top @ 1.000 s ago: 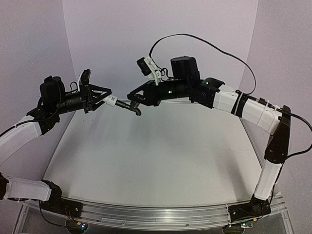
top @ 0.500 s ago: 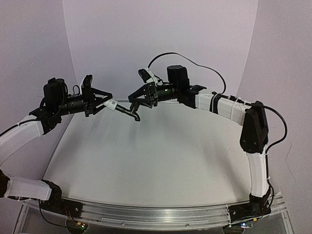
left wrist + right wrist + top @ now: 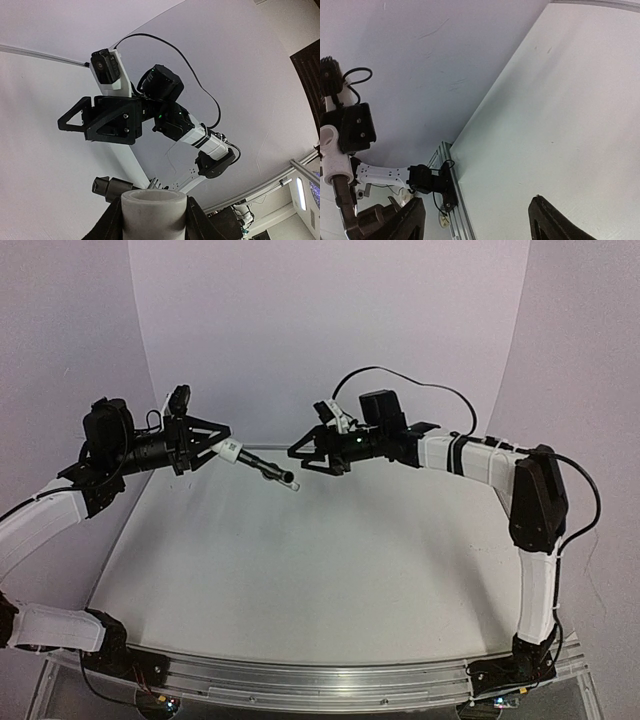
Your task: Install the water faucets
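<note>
- Two claws face each other in mid-air above your counter (image 3: 330, 570), one on each arm.
- One white fitting (image 3: 231, 451) is clamped in your left claw (image 3: 221, 447), held well off the counter.
- One black tap (image 3: 266, 470) runs on from the fitting's end, slanting down toward the right.
- Your right claw (image 3: 297, 454) stands wide, just beside the tap's free end and apart from it.
- Two fingers (image 3: 395, 222) of that claw spread across the bottom of the right wrist view, with the fitting and tap at far left.
</note>
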